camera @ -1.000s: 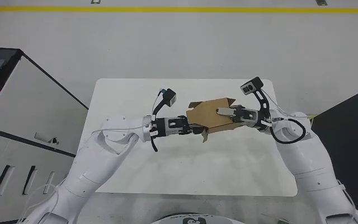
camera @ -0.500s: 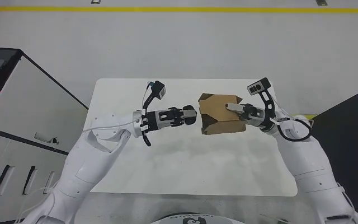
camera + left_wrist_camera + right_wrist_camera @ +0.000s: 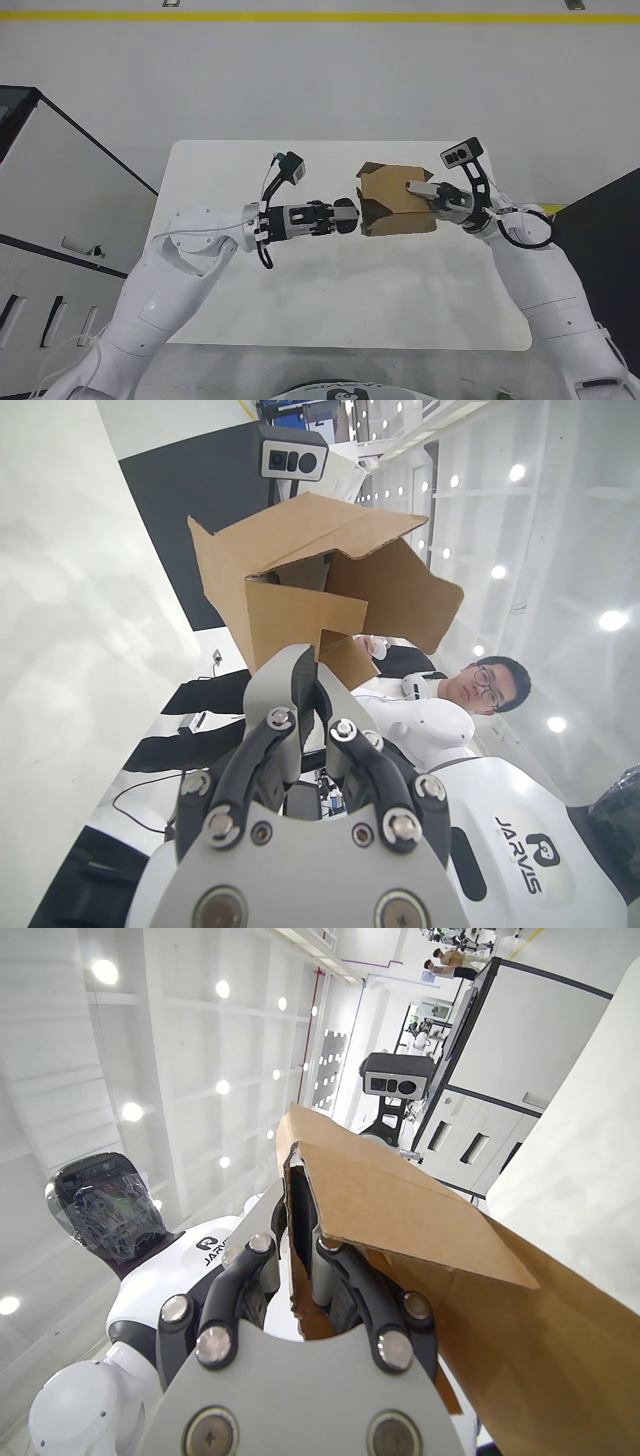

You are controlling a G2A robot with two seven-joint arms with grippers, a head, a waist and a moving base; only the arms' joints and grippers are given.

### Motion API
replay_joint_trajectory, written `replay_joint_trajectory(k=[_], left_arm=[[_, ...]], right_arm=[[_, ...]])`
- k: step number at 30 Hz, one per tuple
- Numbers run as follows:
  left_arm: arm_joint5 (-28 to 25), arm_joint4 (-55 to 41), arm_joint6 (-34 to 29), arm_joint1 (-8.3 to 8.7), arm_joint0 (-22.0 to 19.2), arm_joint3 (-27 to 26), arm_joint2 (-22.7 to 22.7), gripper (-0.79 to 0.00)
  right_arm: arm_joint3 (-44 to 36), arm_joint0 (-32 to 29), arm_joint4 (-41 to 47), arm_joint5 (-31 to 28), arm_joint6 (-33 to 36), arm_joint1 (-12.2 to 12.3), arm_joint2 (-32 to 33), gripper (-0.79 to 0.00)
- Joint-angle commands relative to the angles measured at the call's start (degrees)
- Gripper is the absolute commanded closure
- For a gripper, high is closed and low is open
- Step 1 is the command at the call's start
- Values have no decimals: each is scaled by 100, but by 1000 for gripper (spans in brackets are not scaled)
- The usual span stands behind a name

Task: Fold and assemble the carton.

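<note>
Brown corrugated cardboard carton (image 3: 398,198) (image 3: 300,565) (image 3: 400,1208): partly formed, held by the right gripper above the far half of the white rounded-corner table (image 3: 300,300). It appears to be lifted off the surface.

Left gripper (image 3: 348,213) (image 3: 312,665): level, pointing at the carton's open end. The fingers are drawn together to a narrow slit with nothing between them. A small loose flap of the carton sits right at the fingertips (image 3: 300,660); actual contact cannot be told. Just beyond that flap the open end shows a squared panel. A larger flap with a rounded corner stands out to one side past it.

Carton body: it spans the gap from the left gripper's tips to the right gripper, long axis in line with both. The end flaps facing the left gripper are unfolded and splayed.

Right gripper (image 3: 415,188) (image 3: 292,1218): clamped on the carton at the opposite end. One wall edge of torn-looking cardboard runs between its two fingers, one finger on each face. The rest of the carton extends away past the fingertips toward the left gripper.
</note>
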Motion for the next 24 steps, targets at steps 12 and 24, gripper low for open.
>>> replay_joint_trajectory(k=[12, 24], left_arm=[[-50, -47, 10, -68, -202, 160, 218, 0], [-45, -47, 17, -92, -242, 204, 253, 0]], right_arm=[[-69, 54, -3, 111, 135, -58, -122, 0], [-55, 127, -2, 142, 341, -101, -174, 0]])
